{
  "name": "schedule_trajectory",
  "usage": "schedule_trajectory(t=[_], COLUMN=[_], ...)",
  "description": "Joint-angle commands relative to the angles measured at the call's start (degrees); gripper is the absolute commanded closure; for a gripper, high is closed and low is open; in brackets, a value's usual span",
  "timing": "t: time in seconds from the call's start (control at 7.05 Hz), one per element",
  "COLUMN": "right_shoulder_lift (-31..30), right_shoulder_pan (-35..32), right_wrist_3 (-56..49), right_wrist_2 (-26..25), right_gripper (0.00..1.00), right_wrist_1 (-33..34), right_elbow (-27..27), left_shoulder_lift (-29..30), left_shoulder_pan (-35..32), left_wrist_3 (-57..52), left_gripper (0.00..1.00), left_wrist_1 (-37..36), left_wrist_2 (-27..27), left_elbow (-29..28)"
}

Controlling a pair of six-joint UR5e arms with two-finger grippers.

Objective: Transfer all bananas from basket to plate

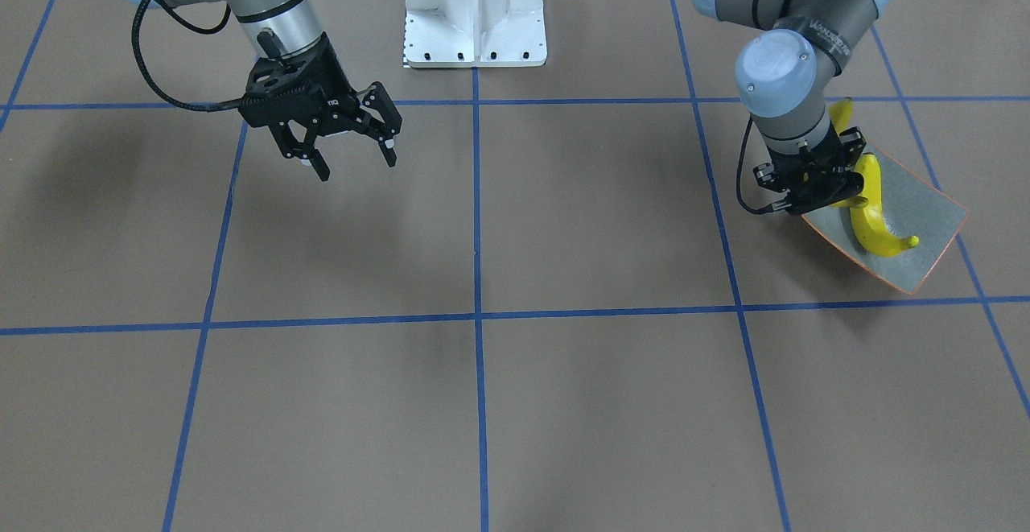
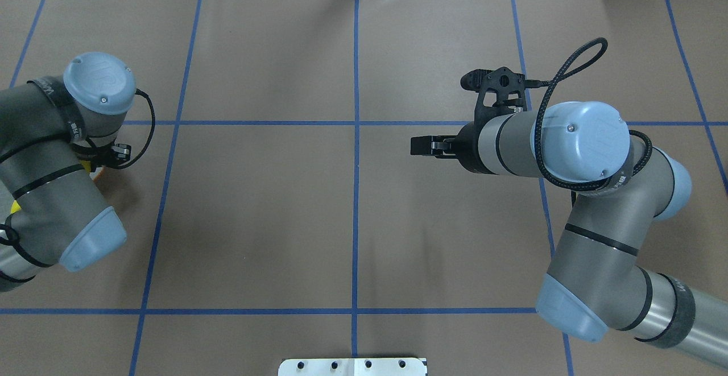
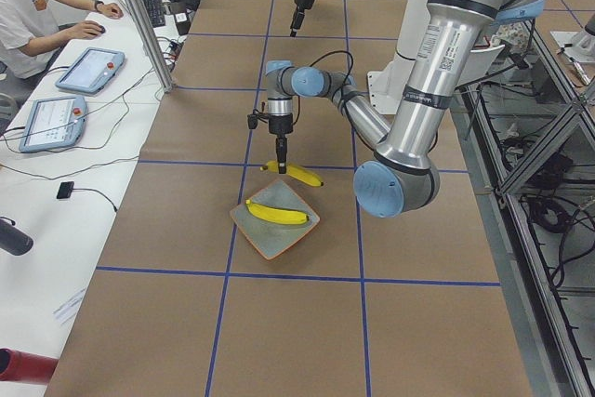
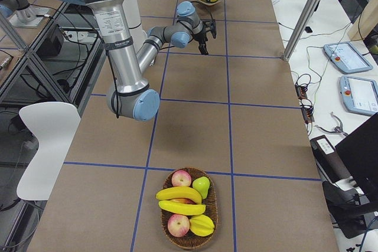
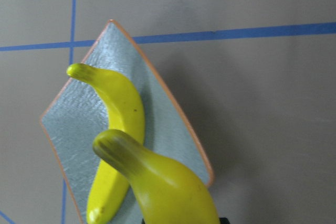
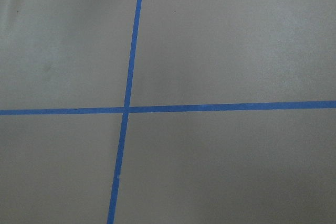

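The counter (image 1: 563,218) carries the basket (image 4: 215,206) far from the plate (image 1: 925,202) (only the right-side view shows it), with two bananas (image 4: 180,194) lying crosswise among other fruit. On the plate one banana (image 1: 873,230) lies along the diagonal, corner to corner. The left gripper (image 1: 829,192), pinching a second banana (image 5: 168,187), hangs over the plate's edge. Its wrist hides most of that banana, whose dark end overlaps the lying one. The right gripper (image 1: 356,163), well away from the plate, is spread.
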State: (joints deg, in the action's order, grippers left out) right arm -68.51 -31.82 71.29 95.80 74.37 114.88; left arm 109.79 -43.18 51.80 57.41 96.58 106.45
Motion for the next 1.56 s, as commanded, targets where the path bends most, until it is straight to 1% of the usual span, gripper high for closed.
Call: schedule_trajectory(t=[0.0,0.43,0.57,0.71,0.85,0.99,1.28,1.42], right_shoulder_lift=[0.0,0.2,0.3,0.3,0.3,-0.2,-1.2,-5.8], right_shoulder_pan=[-0.1,-0.2,-0.2,-0.3,-0.7,-1.3,-2.7,-5.0], right_wrist_3=[-0.1,0.0,0.0,0.0,-0.1,-0.1,-0.1,-0.1], right_wrist_2=[0.1,0.0,0.1,0.1,0.3,0.5,1.1,2.4], right_gripper=[0.00,0.00,0.00,0.00,0.00,0.00,0.00,0.00], right_wrist_1=[0.0,0.0,0.0,0.0,0.0,0.0,0.1,0.2], right_elbow=[-0.1,0.1,0.1,0.2,0.3,0.8,1.7,4.8], left_shoulder_lift=[-0.1,0.2,0.3,0.3,0.3,1.0,2.7,3.6], left_shoulder_pan=[-2.0,-3.6,-3.6,-3.7,-3.7,-4.5,-6.0,-6.1], left_wrist_3=[-0.6,-0.6,-0.4,-0.4,-0.4,-0.6,-0.6,-0.6], left_gripper=[1.00,1.00,0.55,0.04,0.00,0.00,0.00,0.00], left_wrist_1=[1.2,4.6,4.6,4.7,4.7,4.8,7.9,10.0], left_wrist_2=[-3.7,-4.3,-4.3,-4.3,-4.3,-4.3,-3.6,-3.4], left_elbow=[-5.3,-10.3,-10.4,-10.3,-10.3,-9.9,-9.7,-9.5])
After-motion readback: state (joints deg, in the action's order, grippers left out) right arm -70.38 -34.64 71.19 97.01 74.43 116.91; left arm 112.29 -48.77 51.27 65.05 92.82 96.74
